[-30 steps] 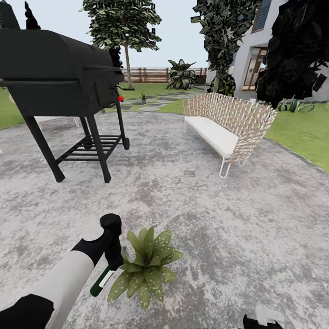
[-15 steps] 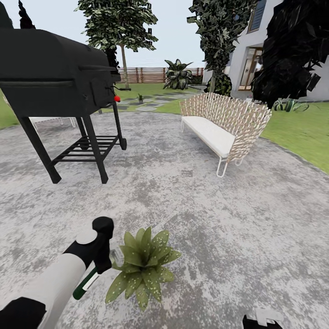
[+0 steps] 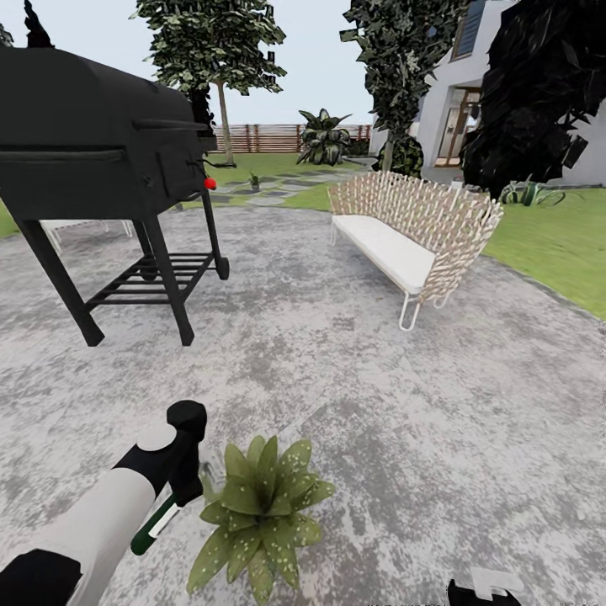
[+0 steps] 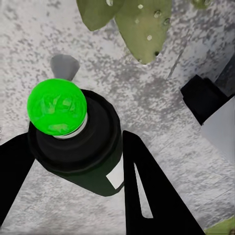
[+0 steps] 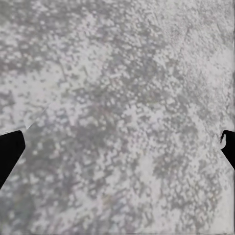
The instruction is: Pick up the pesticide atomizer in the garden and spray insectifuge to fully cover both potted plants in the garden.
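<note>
Left arm (image 3: 101, 522) is showing a smooth white forearm shell with a matte black elbow section and a black wrist housing capped by a pale grey disc. Left tool (image 4: 73, 191) is showing flat, tapering matte black fingers (image 4: 142, 191). Right tool (image 5: 117, 147) is showing black fingertips. No visible markings or cables.

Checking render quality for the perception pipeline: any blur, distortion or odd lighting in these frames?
Head view: wide-angle stretch bends the grill and sofa; flat lighting, trees render near-black and blocky. Left wrist view: atomizer soft, its cap a saturated green, plant leaves sharper. Right wrist view: patio grain coarse and smeared, fingertips plain black silhouettes at the edges.
</note>
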Available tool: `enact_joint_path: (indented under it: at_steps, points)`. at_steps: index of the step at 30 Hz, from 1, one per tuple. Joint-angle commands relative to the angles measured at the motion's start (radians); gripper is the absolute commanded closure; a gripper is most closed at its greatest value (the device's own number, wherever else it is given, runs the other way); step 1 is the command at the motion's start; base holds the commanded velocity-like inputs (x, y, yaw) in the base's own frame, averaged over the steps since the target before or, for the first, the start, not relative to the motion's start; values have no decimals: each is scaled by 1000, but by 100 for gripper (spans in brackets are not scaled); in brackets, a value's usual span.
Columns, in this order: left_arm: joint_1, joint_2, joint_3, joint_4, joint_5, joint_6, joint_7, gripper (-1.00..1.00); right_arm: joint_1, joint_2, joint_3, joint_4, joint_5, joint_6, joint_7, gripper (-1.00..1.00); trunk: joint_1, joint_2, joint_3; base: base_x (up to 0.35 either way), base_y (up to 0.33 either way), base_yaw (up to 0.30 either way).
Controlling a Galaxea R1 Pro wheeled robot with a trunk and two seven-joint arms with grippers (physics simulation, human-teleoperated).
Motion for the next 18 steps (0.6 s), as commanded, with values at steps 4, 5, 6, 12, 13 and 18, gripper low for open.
enact_joint_path:
  at_steps: [4,5,6,12,13,18]
  points:
    - [27,3,-8,-3,-9,11,-9,100,-1,0,-8,2,10,-3,-4,-100,0,0,-1,4,1,-130]
    - [29,-1,-8,-3,-9,11,-9,100,-1,0,-8,2,10,-3,-4,-100,0,0,-1,1,0,-23]
    - [30,-3,-8,-3,-8,12,-9,100,-1,0,-8,2,10,-3,-4,-100,0,0,-1,0,0,-12]
    - [31,-3,-3,-4,-5,17,-9,100,-1,0,-8,2,10,-3,-4,-100,0,0,-1,0,0,-2]
    - [31,-1,-3,-4,-3,17,-9,100,-1,0,-8,2,10,-3,-4,-100,0,0,-1,0,0,0]
    - [31,-6,-3,-4,4,19,-9,100,-1,0,-8,2,10,-3,-4,-100,0,0,-1,-161,12,0]
